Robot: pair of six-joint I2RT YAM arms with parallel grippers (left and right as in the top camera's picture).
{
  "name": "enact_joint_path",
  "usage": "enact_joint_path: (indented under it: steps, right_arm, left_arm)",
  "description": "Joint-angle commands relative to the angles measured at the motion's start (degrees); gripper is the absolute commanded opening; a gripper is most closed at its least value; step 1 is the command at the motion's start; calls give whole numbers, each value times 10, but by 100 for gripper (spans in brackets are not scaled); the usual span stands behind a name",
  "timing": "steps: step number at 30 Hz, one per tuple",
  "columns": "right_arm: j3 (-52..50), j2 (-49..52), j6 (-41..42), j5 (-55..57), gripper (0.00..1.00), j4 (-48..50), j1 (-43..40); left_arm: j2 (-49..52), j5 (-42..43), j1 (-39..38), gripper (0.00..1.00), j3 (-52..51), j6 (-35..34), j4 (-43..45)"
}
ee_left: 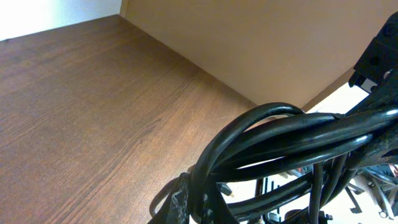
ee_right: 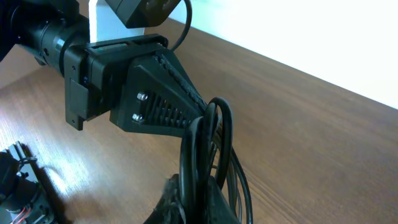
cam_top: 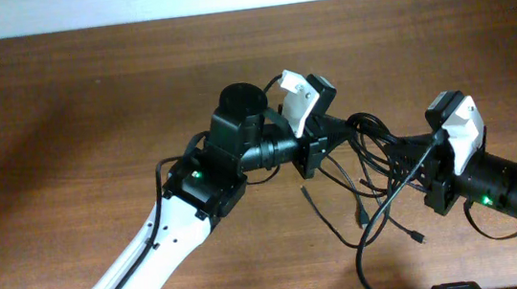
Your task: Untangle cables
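left gripper (ee_right: 200,118) pinched on black cables (ee_left: 292,140); right gripper (cam_top: 419,164) pinched on same tangle, over wooden table (cam_top: 91,104).

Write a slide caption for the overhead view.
Left gripper and right gripper both grip the tangled cables over a wooden table.

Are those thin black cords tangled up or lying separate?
Tangled. The cables cross and loop over one another in one bunch between the left gripper and right gripper, both shut on it.
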Motion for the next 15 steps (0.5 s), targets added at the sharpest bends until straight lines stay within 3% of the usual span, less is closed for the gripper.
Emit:
enact_joint_path:
  steps: [1, 2, 6, 8, 11, 15]
  right_arm:
    - [9, -11, -3, -31, 4, 4, -1]
    - [9, -11, -3, -28, 4, 4, -1]
    - [8, -10, -3, 10, 29, -1, -1]
    - [8, -10, -3, 19, 49, 0, -1]
    - [8, -10, -3, 20, 61, 3, -1]
    - [8, -10, -3, 68, 66, 2, -1]
  left_arm:
    - [4, -2, 8, 0, 0, 23, 5]
    - [4, -2, 8, 0, 0, 23, 5]
    - [3, -4, 8, 0, 0, 22, 18]
    - [3, -4, 9, 0, 0, 22, 22]
    - [3, 3, 9, 0, 0, 22, 23]
    - [3, 33, 9, 0, 0, 22, 33]
